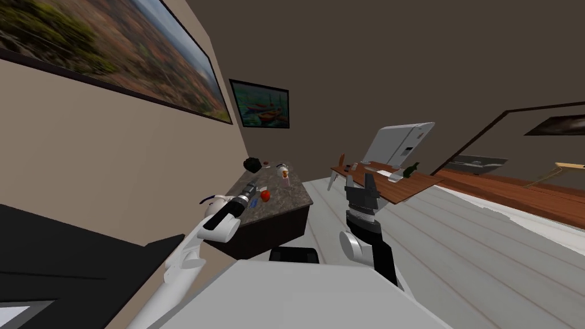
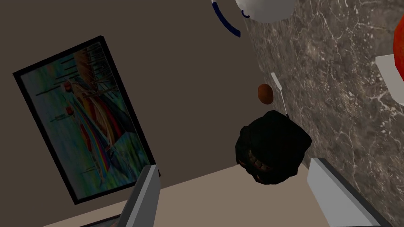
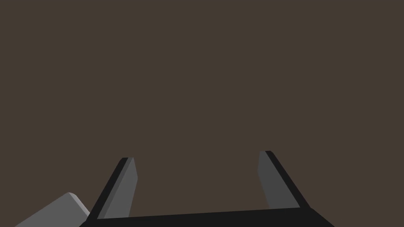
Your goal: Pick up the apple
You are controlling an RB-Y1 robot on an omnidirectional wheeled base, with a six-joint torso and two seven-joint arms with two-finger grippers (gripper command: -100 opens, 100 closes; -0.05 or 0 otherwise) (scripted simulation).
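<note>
apple (image 1: 265, 195) sits on the marble table (image 1: 285, 198), just beside the left gripper (image 1: 254, 187), fingers wide; it should turn toward the apple, straddle it, close gently; right gripper (image 1: 361, 180) wide, idle.

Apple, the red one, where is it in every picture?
Head view: the round red apple sits on the dark marbled table top.
Left wrist view: a red sliver cut off at the picture's edge, on that table top.
Right wrist view: open fingers face a flat brown surface.
Shared landmark: the lumpy black thing on the table.
</note>
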